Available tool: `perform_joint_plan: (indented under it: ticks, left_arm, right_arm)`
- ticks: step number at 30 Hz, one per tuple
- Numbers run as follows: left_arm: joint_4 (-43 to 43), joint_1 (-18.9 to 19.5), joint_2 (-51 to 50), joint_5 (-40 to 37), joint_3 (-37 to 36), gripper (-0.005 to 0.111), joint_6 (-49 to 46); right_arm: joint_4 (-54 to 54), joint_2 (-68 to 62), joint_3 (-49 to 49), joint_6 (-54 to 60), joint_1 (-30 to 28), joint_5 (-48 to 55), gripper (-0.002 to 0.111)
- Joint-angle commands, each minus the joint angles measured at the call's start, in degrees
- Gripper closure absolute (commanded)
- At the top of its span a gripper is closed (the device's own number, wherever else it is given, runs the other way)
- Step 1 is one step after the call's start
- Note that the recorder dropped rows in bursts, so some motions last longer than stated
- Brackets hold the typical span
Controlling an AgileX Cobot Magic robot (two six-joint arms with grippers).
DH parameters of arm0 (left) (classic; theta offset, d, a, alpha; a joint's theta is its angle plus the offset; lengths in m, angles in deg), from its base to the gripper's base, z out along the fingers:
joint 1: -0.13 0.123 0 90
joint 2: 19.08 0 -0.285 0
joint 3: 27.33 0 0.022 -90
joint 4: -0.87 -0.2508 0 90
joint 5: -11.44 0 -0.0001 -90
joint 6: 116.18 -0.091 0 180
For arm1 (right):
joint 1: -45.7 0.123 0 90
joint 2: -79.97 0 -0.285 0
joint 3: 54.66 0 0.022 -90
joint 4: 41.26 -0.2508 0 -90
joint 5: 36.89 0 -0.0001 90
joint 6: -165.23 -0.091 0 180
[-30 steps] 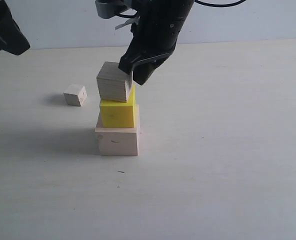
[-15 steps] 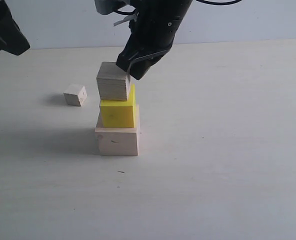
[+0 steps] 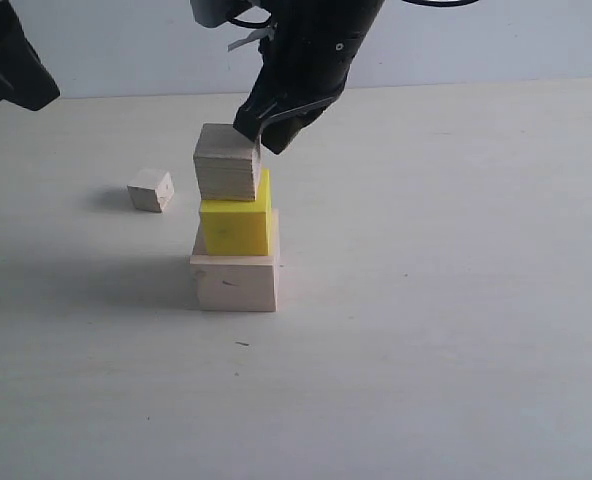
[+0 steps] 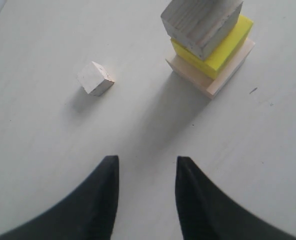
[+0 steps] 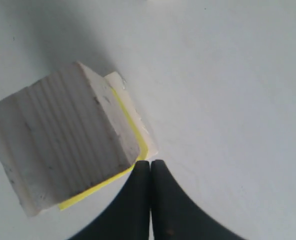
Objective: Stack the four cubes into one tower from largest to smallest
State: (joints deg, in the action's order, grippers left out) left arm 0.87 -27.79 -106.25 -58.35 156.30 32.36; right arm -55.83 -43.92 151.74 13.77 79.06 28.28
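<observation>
I read this as a robotics lab bench, not a home or a shop. My exterior camera shows a plain, pale, matte tabletop running back to a blank light-blue wall, and both wrist views show the same pale surface. What sits on it is plain test material. A large wood cube, a yellow cube and a medium wood cube stand stacked, and a small wood cube lies off by itself. The black right arm hangs over the bench, and the dark left arm fills the upper corner. The light is flat and even, with soft shadows.
</observation>
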Motion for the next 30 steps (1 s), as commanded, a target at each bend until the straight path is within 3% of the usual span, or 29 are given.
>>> perform_joint_plan:
  ticks: [1,9,17,30]
  left_arm:
    - [0.5,-0.1,0.4,0.5,-0.2,0.069,0.4]
    - [0.6,-0.1,0.4,0.3,-0.2,0.069,0.4]
    - [0.6,-0.1,0.4,0.7,-0.2,0.069,0.4]
    - [0.0,-0.1,-3.5,4.2,-3.8,0.069,0.4]
  right_arm:
    - [-2.0,0.3,-0.2,1.0,-0.1,-0.6,0.108]
    - [-0.3,0.3,-0.2,1.4,-0.1,-0.4,0.108]
    - [12.1,3.3,-0.2,-9.3,-0.1,0.7,0.108]
    - [9.6,5.3,-3.8,-18.5,-0.8,-0.5,0.108]
